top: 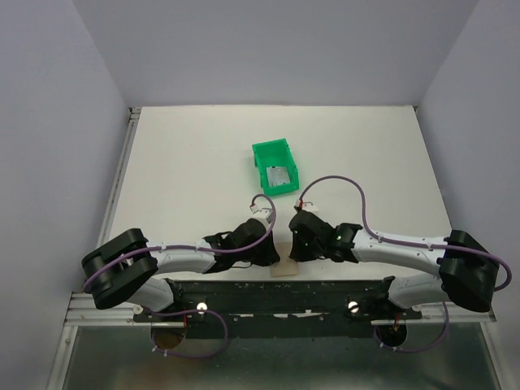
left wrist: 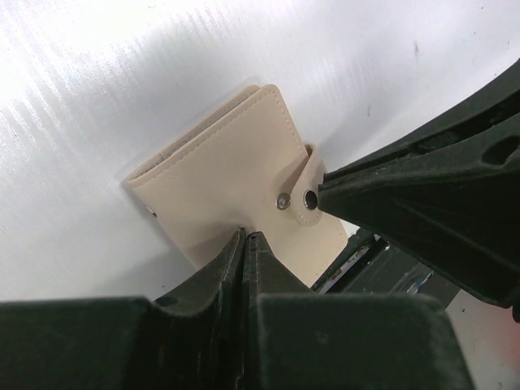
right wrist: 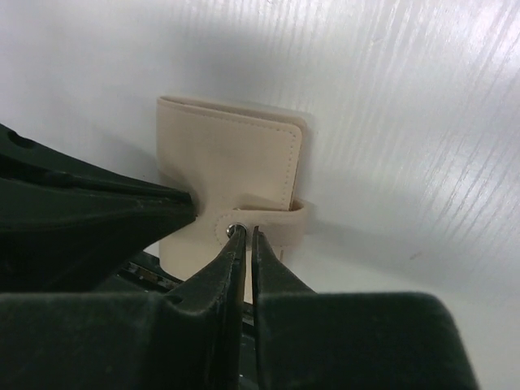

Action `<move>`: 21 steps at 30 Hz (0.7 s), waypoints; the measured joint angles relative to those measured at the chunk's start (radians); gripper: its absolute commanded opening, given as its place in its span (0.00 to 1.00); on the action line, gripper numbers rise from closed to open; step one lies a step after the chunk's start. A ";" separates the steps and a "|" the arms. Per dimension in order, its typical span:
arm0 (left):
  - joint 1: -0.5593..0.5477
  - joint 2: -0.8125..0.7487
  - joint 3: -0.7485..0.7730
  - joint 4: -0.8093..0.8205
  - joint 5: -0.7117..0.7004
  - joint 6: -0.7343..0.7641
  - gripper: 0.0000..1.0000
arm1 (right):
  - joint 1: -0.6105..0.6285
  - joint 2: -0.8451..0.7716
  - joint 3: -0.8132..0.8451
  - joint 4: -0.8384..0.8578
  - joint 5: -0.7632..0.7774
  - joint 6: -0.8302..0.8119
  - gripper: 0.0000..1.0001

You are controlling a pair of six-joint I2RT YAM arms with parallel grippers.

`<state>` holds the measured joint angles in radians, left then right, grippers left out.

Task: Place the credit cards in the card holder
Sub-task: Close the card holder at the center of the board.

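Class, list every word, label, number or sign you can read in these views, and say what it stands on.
No text can be read in any view.
The card holder: plain, with only a metal snap and no lettering.
The card in the green bin: any print is too small to read.

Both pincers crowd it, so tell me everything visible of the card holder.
The card holder is a small beige wallet, leather-like with stitched edges, folded shut and lying flat on the white table. A strap with a metal snap wraps its edge. The left pincer appears to pinch its near edge; the right pincer sits at the snap.
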<state>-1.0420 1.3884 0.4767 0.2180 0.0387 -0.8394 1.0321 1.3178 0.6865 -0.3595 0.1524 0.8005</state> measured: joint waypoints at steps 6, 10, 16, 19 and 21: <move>0.000 0.002 0.000 0.002 0.000 0.000 0.13 | 0.000 -0.005 -0.021 0.000 -0.026 0.009 0.20; 0.000 0.003 0.003 0.002 0.000 0.000 0.13 | 0.000 -0.008 -0.021 0.001 -0.031 0.011 0.23; 0.000 0.004 0.003 0.001 0.000 0.000 0.13 | 0.000 -0.031 -0.016 0.000 -0.031 0.010 0.24; 0.000 0.004 0.004 0.002 0.000 0.000 0.13 | 0.000 -0.019 -0.002 0.001 -0.031 0.010 0.24; 0.000 0.005 0.004 0.001 0.000 0.000 0.13 | 0.000 -0.007 0.005 0.001 -0.031 0.010 0.24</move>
<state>-1.0420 1.3930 0.4805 0.2192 0.0387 -0.8394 1.0321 1.3109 0.6914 -0.3584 0.1215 0.8104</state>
